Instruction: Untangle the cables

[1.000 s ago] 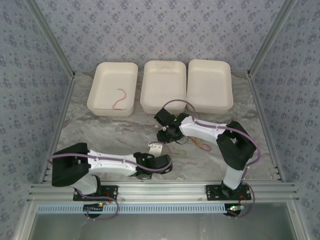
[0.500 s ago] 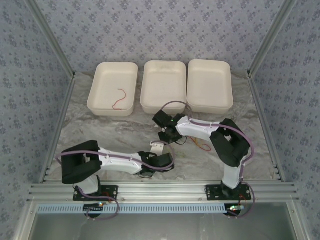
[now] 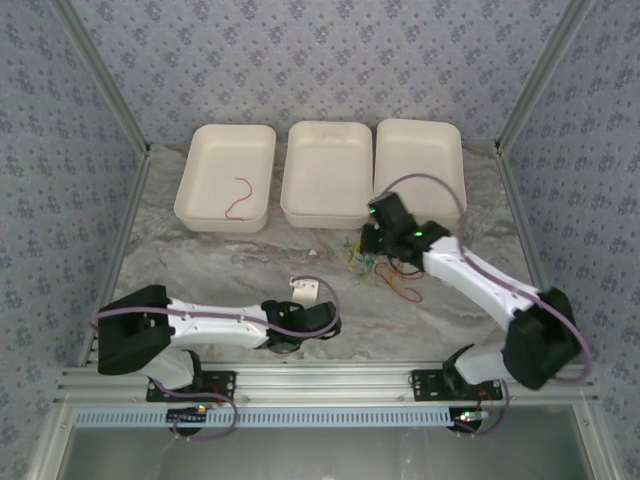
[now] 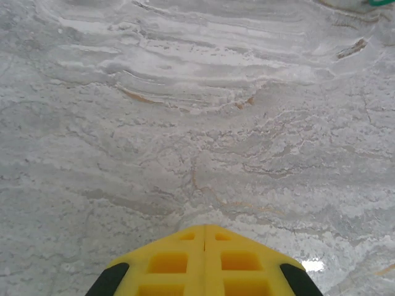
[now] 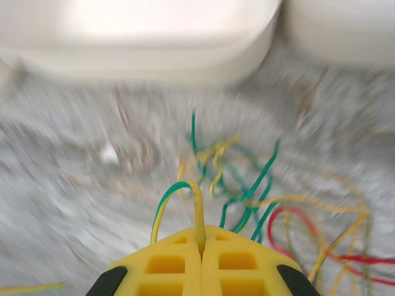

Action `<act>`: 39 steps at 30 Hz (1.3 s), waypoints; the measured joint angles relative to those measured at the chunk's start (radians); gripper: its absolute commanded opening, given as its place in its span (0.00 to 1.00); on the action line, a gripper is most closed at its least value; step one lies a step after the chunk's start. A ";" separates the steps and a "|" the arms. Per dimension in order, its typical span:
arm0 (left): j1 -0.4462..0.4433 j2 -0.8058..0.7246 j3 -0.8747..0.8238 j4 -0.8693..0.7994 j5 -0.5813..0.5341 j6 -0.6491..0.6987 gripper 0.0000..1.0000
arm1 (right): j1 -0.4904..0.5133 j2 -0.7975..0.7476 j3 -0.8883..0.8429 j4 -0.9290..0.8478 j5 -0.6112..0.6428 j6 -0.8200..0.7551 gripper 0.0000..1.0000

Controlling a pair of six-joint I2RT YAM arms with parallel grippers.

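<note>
Cables (image 3: 385, 268): red, yellow and green tangle on the bench (image 3: 200, 260), directly ahead of the right claw (image 5: 202, 239).
Change, right claw: spread a second ago, now pressed together, pinching a yellow-green strand (image 5: 196, 203) at the tangle's near edge.
Change, left claw (image 4: 204, 233): also closed, on nothing, with bare bench ahead.
Red cable (image 3: 238, 197): separate, in a tray (image 3: 192, 160) far ahead of the left claw.
Judgement: the strand looks secured and ready to be drawn free.
</note>
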 measured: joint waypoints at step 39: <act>0.156 -0.361 0.006 0.320 0.233 -0.585 0.87 | 0.144 -0.495 -0.565 0.583 0.006 -0.018 0.00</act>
